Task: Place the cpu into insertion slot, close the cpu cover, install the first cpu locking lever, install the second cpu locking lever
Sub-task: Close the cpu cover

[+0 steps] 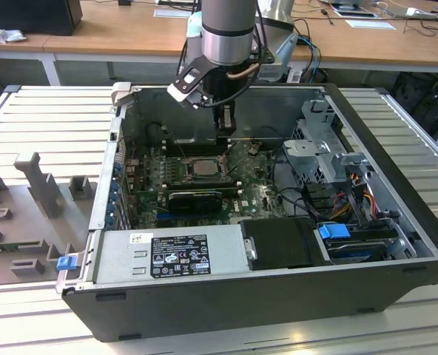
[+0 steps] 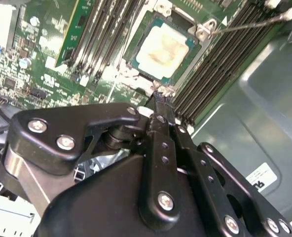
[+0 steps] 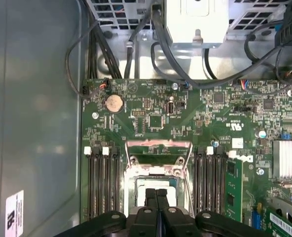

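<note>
gripper (image 1: 226, 142): jaws closed, nothing visible between.
cpu (image 2: 162, 51): seated in insertion slot (image 1: 180, 168), centre of exterior view, beneath gripper.

Cpu (image 2: 162, 49) in insertion slot (image 1: 180, 170), memory slots (image 2: 99, 34) on either side.

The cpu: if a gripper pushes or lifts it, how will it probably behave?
The cpu is a thin flat square, so it should not roll or tip. Its smooth metal face may be slippery to pinch. It lies inside the insertion slot frame, so a sideways push would probably not shift it.
</note>
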